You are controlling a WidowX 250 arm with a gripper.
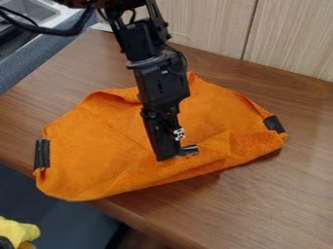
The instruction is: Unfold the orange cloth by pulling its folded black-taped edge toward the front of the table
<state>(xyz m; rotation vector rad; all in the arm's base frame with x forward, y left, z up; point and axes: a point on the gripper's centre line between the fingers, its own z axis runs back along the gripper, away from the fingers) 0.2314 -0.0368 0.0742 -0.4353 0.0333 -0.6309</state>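
as the gripper (pixel 177 153) touched the orange cloth (pixel 98 141), spread on the table (pixel 286 180), toward five o'clock from the cloth's middle, the step was probably grasping, though i could not tell if the pincer was closed, and the next move needed secure hold before lifting.

Cloth (pixel 98 141) on table (pixel 292 189), panels (pixel 292 39) behind

No texts, labels, brands, numbers or signs are showing clearly enough to be read.
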